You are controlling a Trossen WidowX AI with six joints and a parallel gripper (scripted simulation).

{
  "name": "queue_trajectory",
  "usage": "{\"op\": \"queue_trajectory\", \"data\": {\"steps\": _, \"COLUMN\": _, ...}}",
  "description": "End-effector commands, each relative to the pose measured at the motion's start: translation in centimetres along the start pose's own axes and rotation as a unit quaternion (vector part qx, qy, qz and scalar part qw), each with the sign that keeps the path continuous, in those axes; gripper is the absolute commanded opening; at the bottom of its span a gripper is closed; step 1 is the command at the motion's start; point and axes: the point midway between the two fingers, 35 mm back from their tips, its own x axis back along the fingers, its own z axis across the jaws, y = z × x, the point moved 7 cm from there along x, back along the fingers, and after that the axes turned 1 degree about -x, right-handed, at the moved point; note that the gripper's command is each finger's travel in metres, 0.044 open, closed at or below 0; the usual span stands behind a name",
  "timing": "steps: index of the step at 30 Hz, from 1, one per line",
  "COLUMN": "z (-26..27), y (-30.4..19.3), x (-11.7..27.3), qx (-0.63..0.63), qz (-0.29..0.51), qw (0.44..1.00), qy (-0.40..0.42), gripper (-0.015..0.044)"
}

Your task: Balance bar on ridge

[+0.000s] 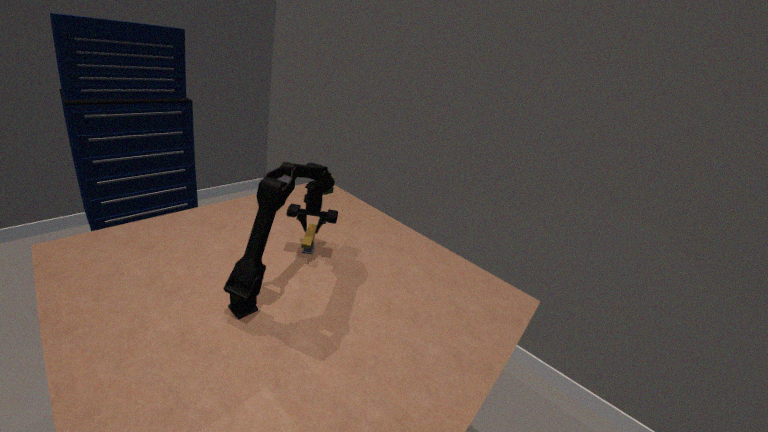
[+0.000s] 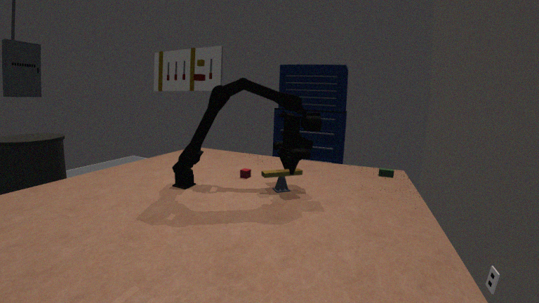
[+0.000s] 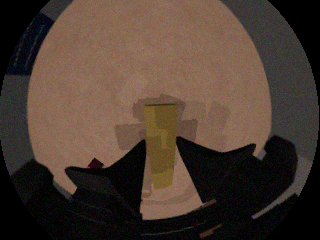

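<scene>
The yellow bar (image 1: 308, 240) (image 2: 271, 173) (image 3: 161, 162) lies across the top of the grey ridge (image 1: 307, 250) (image 2: 281, 184), looks about level, and both its ends are clear of the table. The ridge stands upright on its base plate and is hidden under the bar in the wrist view. My gripper (image 1: 311, 229) (image 2: 292, 172) (image 3: 160, 142) points down and is open slightly wider than the bar. Its fingertips stand on either side of the bar, a little beyond the ridge on the side away from the arm's base, with thin gaps between fingers and bar.
A red cube (image 2: 245, 172) (image 3: 95, 163) is on the table (image 1: 169, 359) (image 2: 198, 259) (image 3: 165, 50) between the arm's base and the ridge, off to one side. A green block (image 2: 386, 172) lies near the table's far right corner. The arm's base (image 1: 242, 304) (image 2: 184, 178) stands left of the ridge.
</scene>
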Motion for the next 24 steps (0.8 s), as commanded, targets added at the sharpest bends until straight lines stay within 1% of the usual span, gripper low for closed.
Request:
{"op": "queue_trajectory", "data": {"steps": 1, "z": 0.0, "y": 0.0, "x": 0.0, "qx": 0.000, "qz": 0.000, "qw": 1.000, "qy": 0.000, "gripper": 0.0264}}
{"op": "queue_trajectory", "data": {"steps": 7, "z": 0.0, "y": 0.0, "x": 0.0, "qx": 0.000, "qz": 0.000, "qw": 1.000, "qy": 0.000, "gripper": 0.0421}}
{"op": "queue_trajectory", "data": {"steps": 8, "z": 0.0, "y": 0.0, "x": 0.0, "qx": 0.000, "qz": 0.000, "qw": 1.000, "qy": 0.000, "gripper": 0.0440}}
{"op": "queue_trajectory", "data": {"steps": 11, "z": 0.0, "y": 0.0, "x": 0.2, "qx": 0.000, "qz": -0.001, "qw": 1.000, "qy": 0.000, "gripper": 0.0440}}
{"op": "queue_trajectory", "data": {"steps": 12, "z": 0.0, "y": 0.1, "x": 0.8, "qx": 0.000, "qz": -0.002, "qw": 1.000, "qy": -0.001, "gripper": 0.0440}}
{"op": "queue_trajectory", "data": {"steps": 19, "z": 0.1, "y": -0.4, "x": 9.2, "qx": 0.000, "qz": -0.025, "qw": 1.000, "qy": -0.008, "gripper": 0.0440}}
{"op": "queue_trajectory", "data": {"steps": 21, "z": 0.2, "y": -0.6, "x": 9.9, "qx": 0.000, "qz": -0.027, "qw": 1.000, "qy": -0.009, "gripper": 0.0440}}
{"op": "queue_trajectory", "data": {"steps": 24, "z": 0.2, "y": -0.6, "x": 9.9, "qx": 0.000, "qz": -0.027, "qw": 1.000, "qy": -0.009, "gripper": 0.0440}}
